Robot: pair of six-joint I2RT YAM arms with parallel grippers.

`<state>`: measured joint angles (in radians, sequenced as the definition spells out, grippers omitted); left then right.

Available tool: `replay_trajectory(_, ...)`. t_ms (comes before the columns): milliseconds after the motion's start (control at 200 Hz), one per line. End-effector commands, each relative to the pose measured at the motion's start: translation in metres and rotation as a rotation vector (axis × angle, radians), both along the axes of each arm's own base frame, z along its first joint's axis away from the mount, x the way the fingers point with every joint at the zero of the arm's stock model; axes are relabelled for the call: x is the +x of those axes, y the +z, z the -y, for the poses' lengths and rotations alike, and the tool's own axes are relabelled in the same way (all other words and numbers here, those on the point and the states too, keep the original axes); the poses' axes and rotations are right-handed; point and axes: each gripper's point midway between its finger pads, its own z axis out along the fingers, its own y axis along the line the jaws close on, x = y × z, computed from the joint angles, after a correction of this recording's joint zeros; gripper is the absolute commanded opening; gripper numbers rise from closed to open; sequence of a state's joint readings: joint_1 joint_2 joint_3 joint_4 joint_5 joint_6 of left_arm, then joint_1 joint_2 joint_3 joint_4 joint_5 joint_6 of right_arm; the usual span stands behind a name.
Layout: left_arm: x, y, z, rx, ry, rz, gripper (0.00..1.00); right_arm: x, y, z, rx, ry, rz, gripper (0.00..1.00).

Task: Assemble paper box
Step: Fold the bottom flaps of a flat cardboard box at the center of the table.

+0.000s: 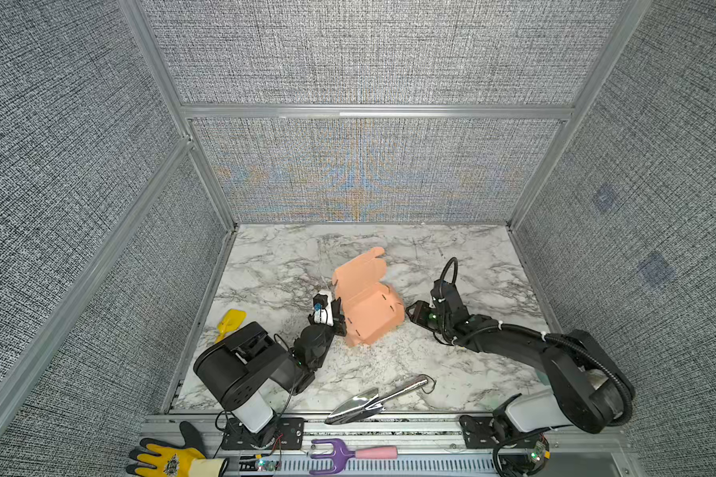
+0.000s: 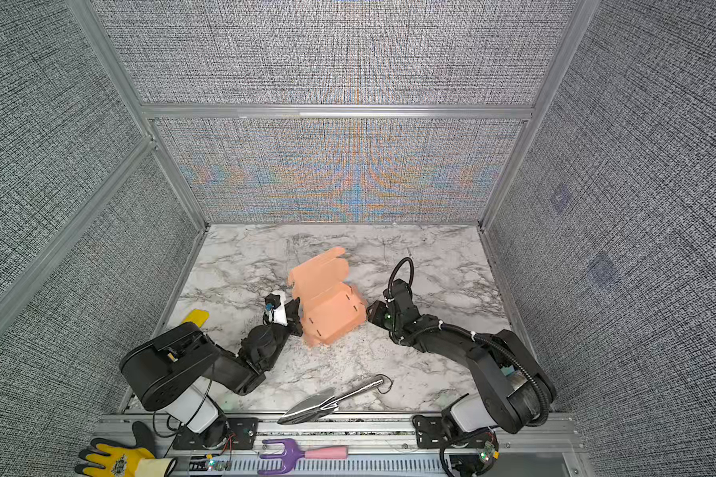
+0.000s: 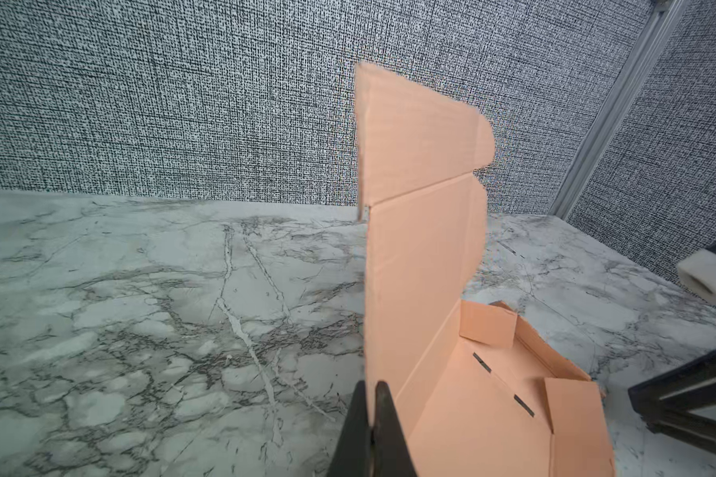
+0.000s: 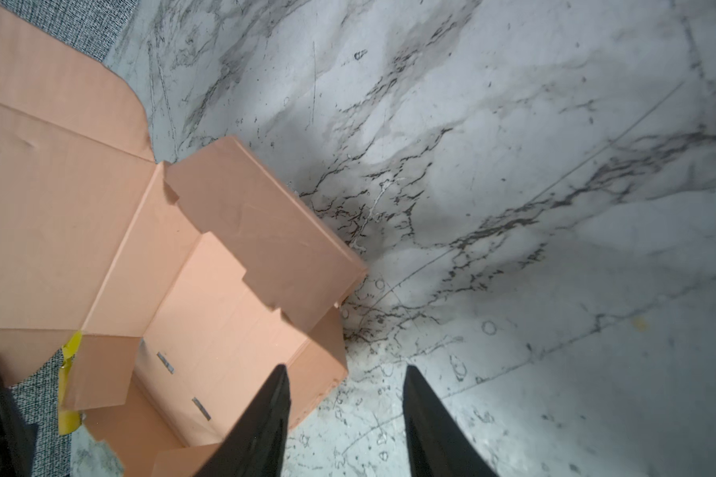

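Note:
The salmon-pink paper box [image 1: 368,305] [image 2: 331,309] sits mid-table, partly folded, with its lid panel standing up and its tray walls raised. My left gripper [image 1: 339,317] [image 2: 297,318] is at the box's left side. In the left wrist view it [image 3: 371,386] is shut on the lower edge of the upright panel [image 3: 422,247]. My right gripper [image 1: 410,310] [image 2: 371,312] is at the box's right side. In the right wrist view it [image 4: 346,367] is open, one finger over the tray [image 4: 207,330], the other over bare marble, the box's corner between them.
A metal trowel [image 1: 377,398] lies near the table's front edge. A yellow scoop [image 1: 230,322] lies at the left, behind the left arm. A purple hand fork [image 1: 335,454] and a yellow glove [image 1: 170,458] rest on the front rail. Grey fabric walls enclose three sides.

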<state>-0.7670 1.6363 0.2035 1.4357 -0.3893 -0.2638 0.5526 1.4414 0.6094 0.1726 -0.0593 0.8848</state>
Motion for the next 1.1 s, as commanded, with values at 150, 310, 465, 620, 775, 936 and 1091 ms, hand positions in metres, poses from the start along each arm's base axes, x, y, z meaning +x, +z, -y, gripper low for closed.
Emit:
replay_trajectory(150, 0.002, -0.003, 0.003, -0.09, 0.007, -0.064, 0.0, -0.002, 0.006, -0.007, 0.093, -0.116, -0.013, 0.47)
replay_trajectory(310, 0.001, -0.001, 0.004, -0.15, -0.001, -0.085, 0.0, -0.001, 0.0, -0.013, 0.083, -0.109, -0.04, 0.47)
replay_trajectory(465, -0.001, 0.0, 0.011, -0.183, -0.033, -0.095, 0.0, 0.002, -0.009, -0.021, 0.04, -0.093, -0.055, 0.46)
replay_trajectory(620, -0.005, 0.001, 0.018, -0.193, -0.056, -0.091, 0.0, 0.005, -0.018, -0.029, -0.004, -0.082, -0.079, 0.43)
replay_trajectory(775, -0.011, 0.002, 0.027, -0.185, -0.094, -0.078, 0.0, 0.01, -0.021, -0.032, -0.031, -0.081, -0.079, 0.38)
replay_trajectory(936, -0.018, 0.002, 0.031, -0.164, -0.124, -0.059, 0.0, 0.013, -0.018, -0.034, -0.042, -0.066, -0.063, 0.32)
replay_trajectory(1091, -0.022, 0.003, 0.033, -0.159, -0.147, -0.053, 0.0, 0.015, -0.019, -0.039, -0.082, -0.02, -0.074, 0.3)
